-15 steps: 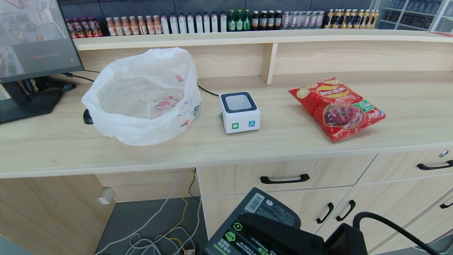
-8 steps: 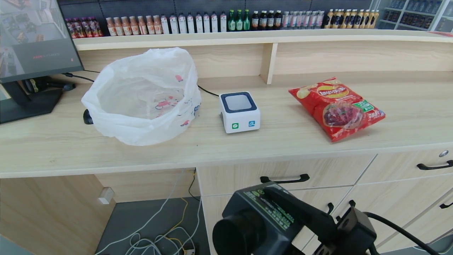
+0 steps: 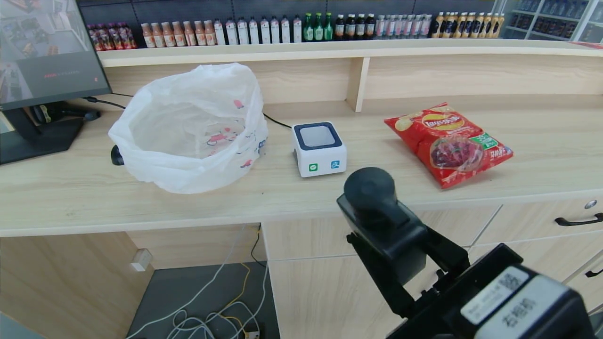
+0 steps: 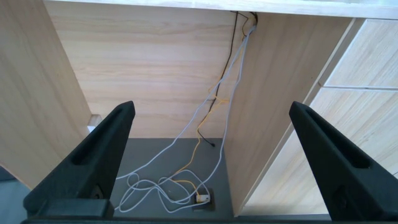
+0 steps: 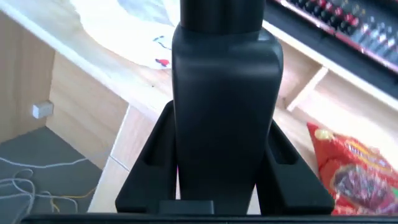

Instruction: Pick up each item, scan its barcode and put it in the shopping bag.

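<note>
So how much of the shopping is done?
Nothing looks bagged: the shopping bag seems empty. The right gripper holds a black item, not yet over the scanner. The chips lie on the counter, untouched; both need scanning and bagging.

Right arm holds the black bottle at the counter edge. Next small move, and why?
Probably lift the bottle and bring it over the scanner, barcode turned toward it. The right gripper grips it at the front edge of the counter, short of the scanner. Bagging comes after scanning.
</note>
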Tool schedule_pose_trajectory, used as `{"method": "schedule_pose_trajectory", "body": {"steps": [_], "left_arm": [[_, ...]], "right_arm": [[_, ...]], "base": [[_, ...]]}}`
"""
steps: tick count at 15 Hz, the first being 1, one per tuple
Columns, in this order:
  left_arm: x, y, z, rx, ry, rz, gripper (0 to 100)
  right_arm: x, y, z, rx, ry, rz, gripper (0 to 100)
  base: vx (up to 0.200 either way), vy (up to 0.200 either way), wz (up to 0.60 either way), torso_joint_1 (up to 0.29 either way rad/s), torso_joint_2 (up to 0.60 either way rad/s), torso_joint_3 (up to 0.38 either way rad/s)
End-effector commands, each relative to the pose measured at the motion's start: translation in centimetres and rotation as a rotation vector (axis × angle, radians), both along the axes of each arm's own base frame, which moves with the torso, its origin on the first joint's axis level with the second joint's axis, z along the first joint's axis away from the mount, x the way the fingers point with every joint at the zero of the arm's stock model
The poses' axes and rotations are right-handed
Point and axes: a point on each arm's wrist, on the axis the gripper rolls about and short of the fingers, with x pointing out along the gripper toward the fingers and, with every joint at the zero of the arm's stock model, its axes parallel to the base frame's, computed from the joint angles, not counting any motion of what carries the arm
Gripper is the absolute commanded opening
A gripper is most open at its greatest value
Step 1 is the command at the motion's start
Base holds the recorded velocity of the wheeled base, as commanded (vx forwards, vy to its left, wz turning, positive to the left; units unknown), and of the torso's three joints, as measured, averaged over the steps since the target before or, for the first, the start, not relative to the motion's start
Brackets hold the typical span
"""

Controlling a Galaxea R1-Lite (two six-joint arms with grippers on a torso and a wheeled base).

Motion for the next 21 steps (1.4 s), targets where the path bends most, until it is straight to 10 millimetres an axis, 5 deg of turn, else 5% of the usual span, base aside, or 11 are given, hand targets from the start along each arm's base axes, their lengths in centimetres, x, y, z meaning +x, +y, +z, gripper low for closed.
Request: {"method": "schedule_pose_trajectory", "body": {"steps": [1, 6, 9, 16, 18, 21], "left_arm": [[0.0, 0.0, 0.0, 0.0, 0.0, 0.0, 100], [0.0, 0.0, 0.0, 0.0, 0.0, 0.0, 100], [0.0, 0.0, 0.0, 0.0, 0.0, -0.002, 100], [0.0, 0.0, 0.0, 0.0, 0.0, 0.0, 100], [0.0, 0.0, 0.0, 0.0, 0.0, -0.002, 100], [0.0, 0.0, 0.0, 0.0, 0.0, 0.0, 100]], "right_arm": [[0.1, -0.2, 0.6, 0.084, 0.038, -0.043, 0], [2.2, -2.7, 1.7, 0.379, 0.128, -0.154, 0], [3.3, -4.5, 1.1, 0.437, 0.149, -0.127, 0], [9.3, -10.8, 0.7, 0.475, 0.134, 0.045, 0], [10.2, -11.9, 1.5, 0.499, 0.105, 0.047, 0], [12.2, -10.9, 4.8, 0.56, -0.014, 0.087, 0]], "base": [[0.0, 0.0, 0.0, 0.0, 0.0, 0.0], [0.0, 0.0, 0.0, 0.0, 0.0, 0.0], [0.0, 0.0, 0.0, 0.0, 0.0, 0.0], [0.0, 0.0, 0.0, 0.0, 0.0, 0.0], [0.0, 0.0, 0.0, 0.0, 0.0, 0.0], [0.0, 0.0, 0.0, 0.0, 0.0, 0.0]]}}
